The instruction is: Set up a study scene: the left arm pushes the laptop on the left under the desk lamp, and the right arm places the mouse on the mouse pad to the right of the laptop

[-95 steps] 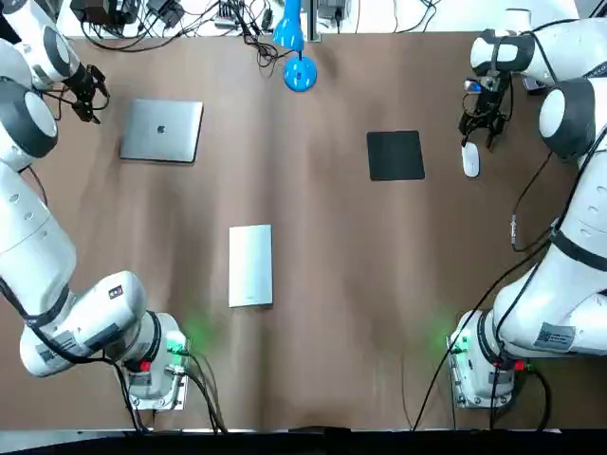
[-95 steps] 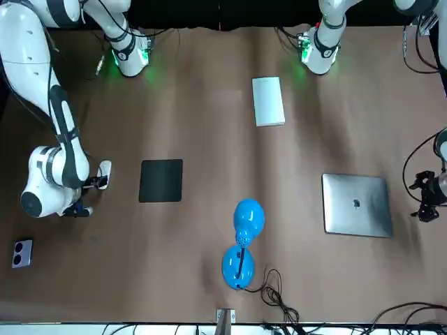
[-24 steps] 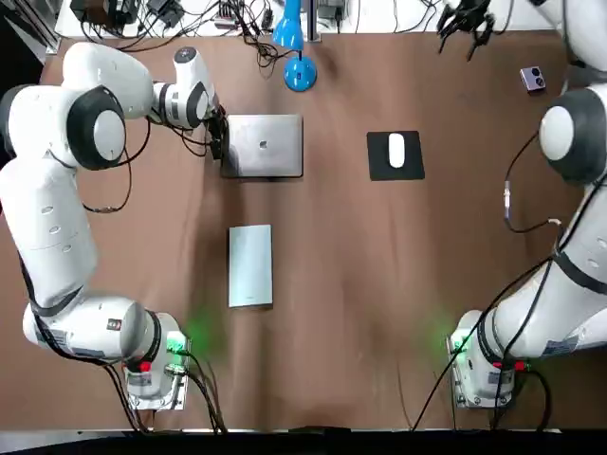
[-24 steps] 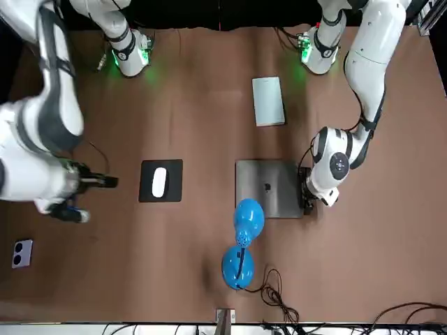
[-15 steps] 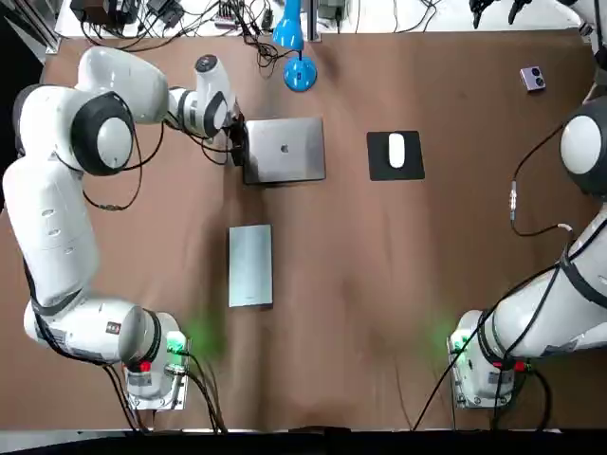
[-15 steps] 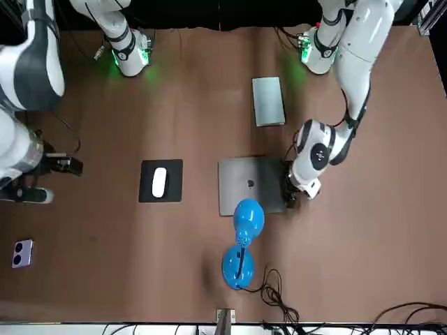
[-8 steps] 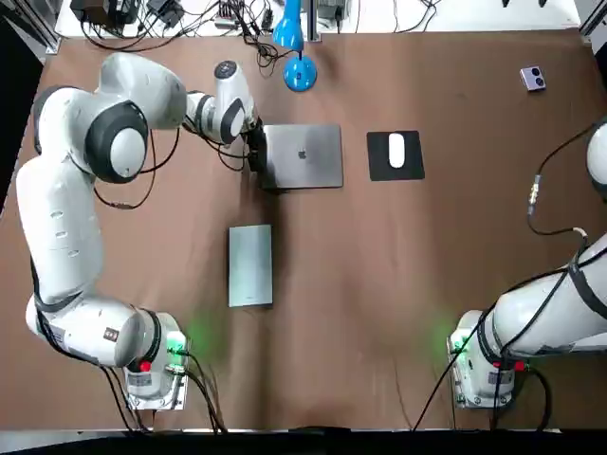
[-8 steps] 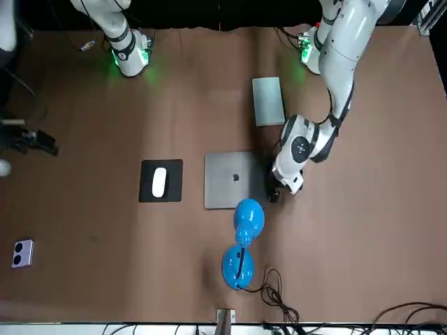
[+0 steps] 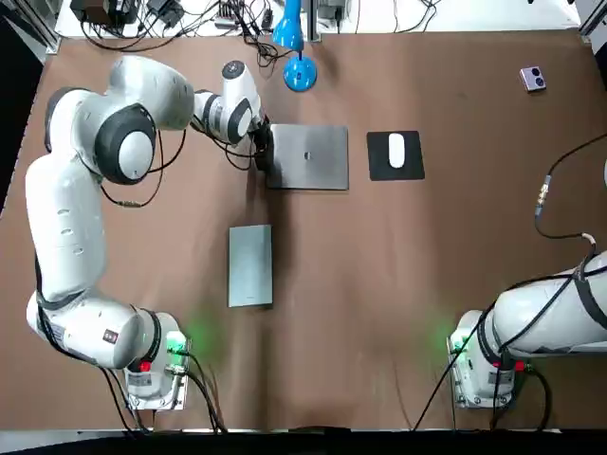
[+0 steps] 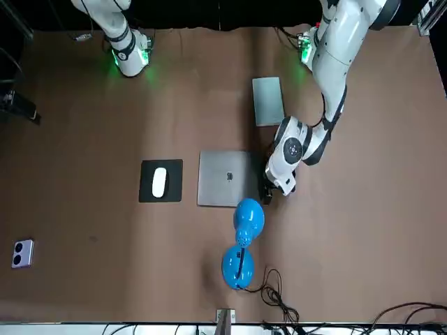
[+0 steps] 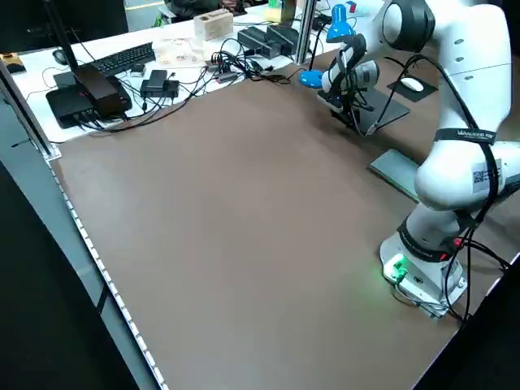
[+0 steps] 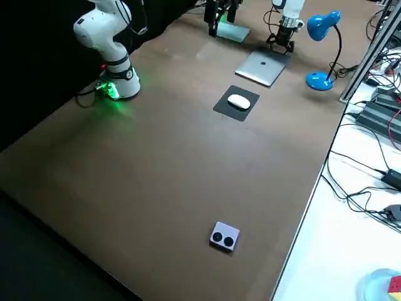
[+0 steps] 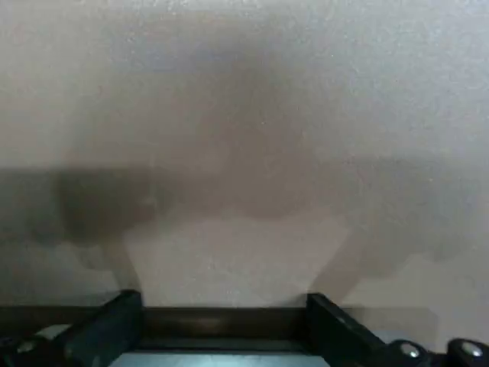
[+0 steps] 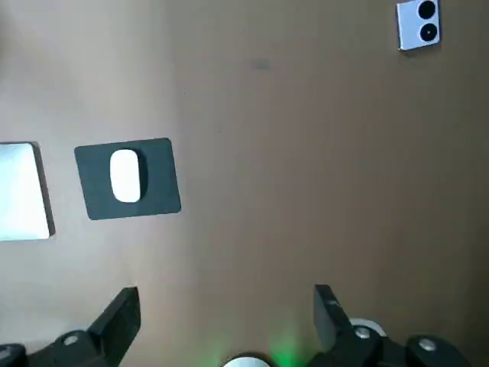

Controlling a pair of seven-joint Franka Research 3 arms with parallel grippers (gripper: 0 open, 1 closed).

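From overhead, straight down on the whole table (image 9: 379, 284), arm bases (image 9: 152, 365) at the bottom; from across it, facing them, the same laptop (image 10: 227, 178) and mouse pad (image 10: 173, 183) seen reversed. From raised side corners, diagonally across the table. From the wrists: left close against a plain surface, right high above the mouse pad.

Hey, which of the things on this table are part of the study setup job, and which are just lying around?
For the job: laptop, with the left gripper at its left edge; blue desk lamp; mouse on the mouse pad; right gripper, idle above the table.
Lying about: flat grey slab nearer the robot; small white box with two dark circles; cables at the far edge.
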